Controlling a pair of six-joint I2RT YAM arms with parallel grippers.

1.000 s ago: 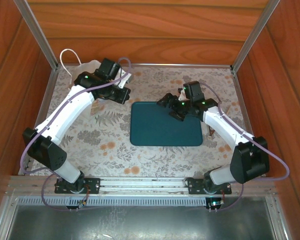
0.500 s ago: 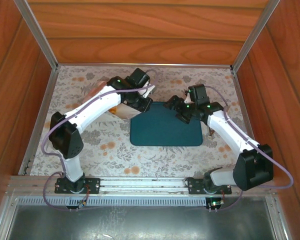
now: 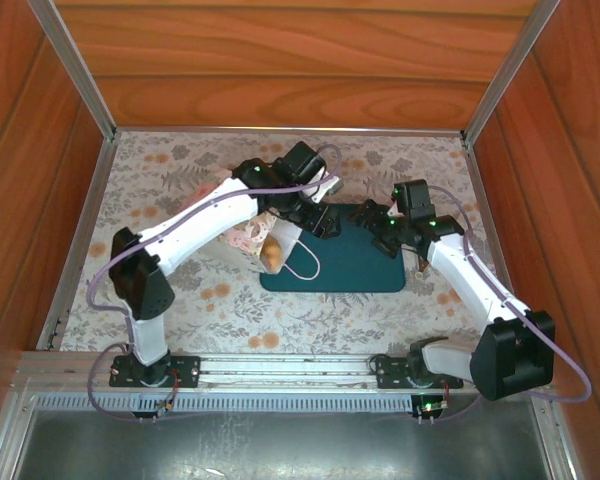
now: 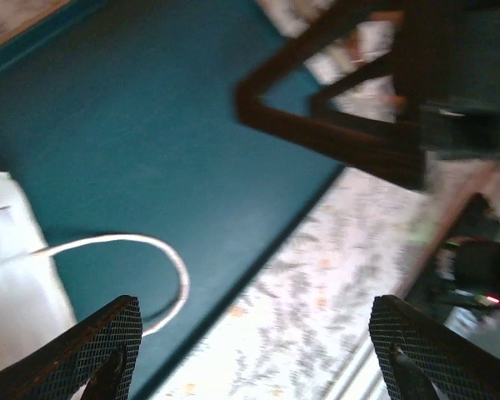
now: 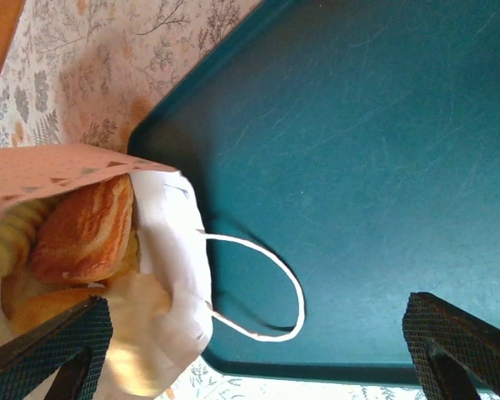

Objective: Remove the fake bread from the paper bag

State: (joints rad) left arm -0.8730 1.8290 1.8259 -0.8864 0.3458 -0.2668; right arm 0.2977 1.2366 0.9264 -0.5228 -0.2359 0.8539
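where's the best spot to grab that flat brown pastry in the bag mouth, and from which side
Probably best to grip the flat brown pastry at its end nearest the opening, jaws across its narrow width, coming in from the tray side. The paper bag lies on its side with its mouth gaping toward the teal tray, so that end is exposed, while paper covers the rest.

Matt white paper bag (image 5: 171,275), smooth teal tray (image 5: 358,167).

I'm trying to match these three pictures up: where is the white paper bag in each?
Top external: paper bag lies at the teal tray's left edge.
Left wrist: bottom-left corner.
Right wrist: lower left, fake bread inside.
Shared landmark: its cord handle lying on the tray.
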